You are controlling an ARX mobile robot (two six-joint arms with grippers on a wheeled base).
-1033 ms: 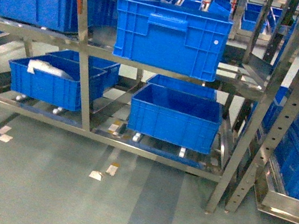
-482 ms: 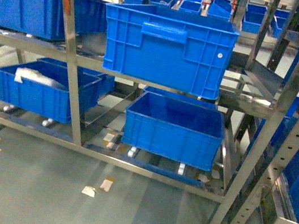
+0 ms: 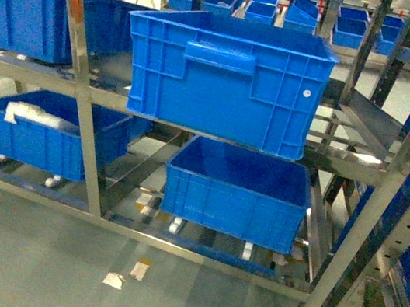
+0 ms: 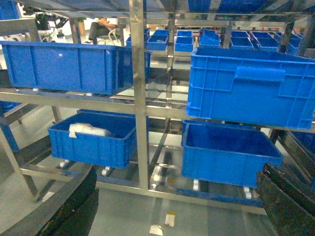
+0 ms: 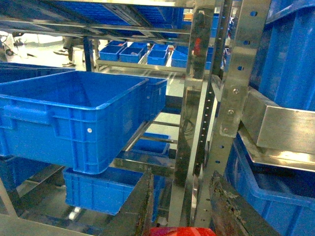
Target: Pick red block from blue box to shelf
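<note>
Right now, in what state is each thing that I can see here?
right gripper: shut on the red block
red block: held between its fingers
left gripper: open, empty
middle crate: on the shelf, lidless
lower right crate: empty where visible
lower left crate: holds a white bundle

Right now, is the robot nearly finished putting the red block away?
Partly. Done: the pick-up, since the red block seems pinched in the right gripper. In hand: holding it in front of the shelf. Left: setting it down on the shelf. The left gripper is open and empty.
</note>
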